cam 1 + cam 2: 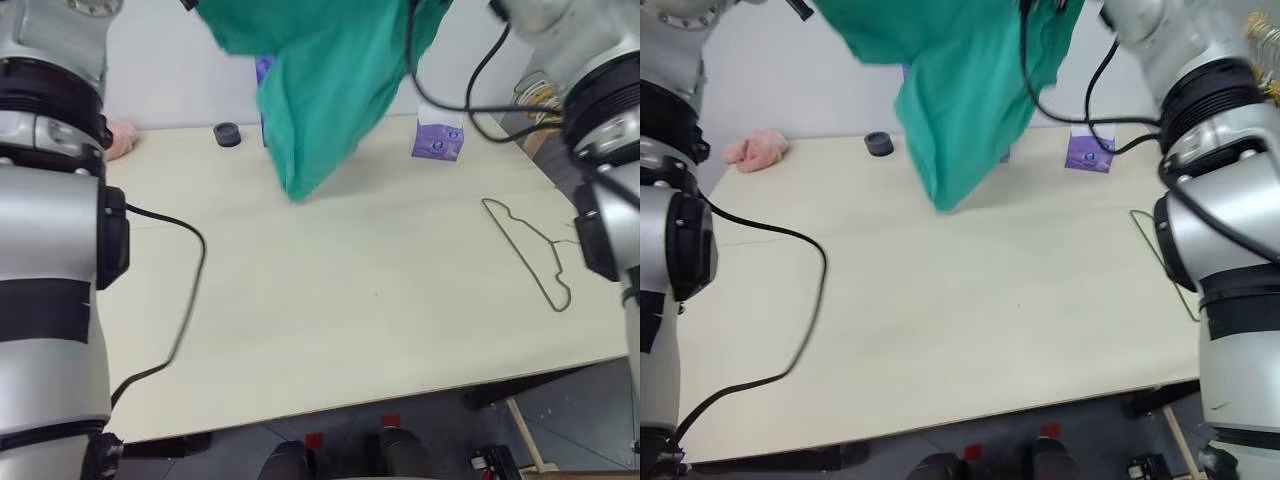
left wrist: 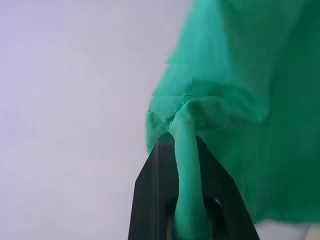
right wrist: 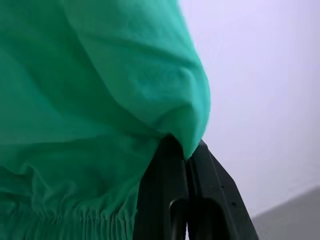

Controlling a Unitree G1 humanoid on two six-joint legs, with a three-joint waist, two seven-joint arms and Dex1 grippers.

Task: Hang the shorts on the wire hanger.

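Note:
The teal-green shorts [image 1: 325,90] hang in the air above the far middle of the table, their lower corner dangling just over the tabletop. My left gripper [image 2: 184,150] is shut on a pinched fold of the shorts' edge. My right gripper [image 3: 186,155] is shut on another edge of the shorts, near the gathered waistband. Both hold the cloth up high, spread between them. The thin wire hanger [image 1: 530,250] lies flat on the table at the right, well apart from the shorts.
A pale wooden table [image 1: 330,310] spans the view. At its far edge lie a pink cloth [image 1: 758,150], a small black ring [image 1: 227,134] and a purple box [image 1: 438,138]. Black cables [image 1: 185,300] trail from my arms over the table.

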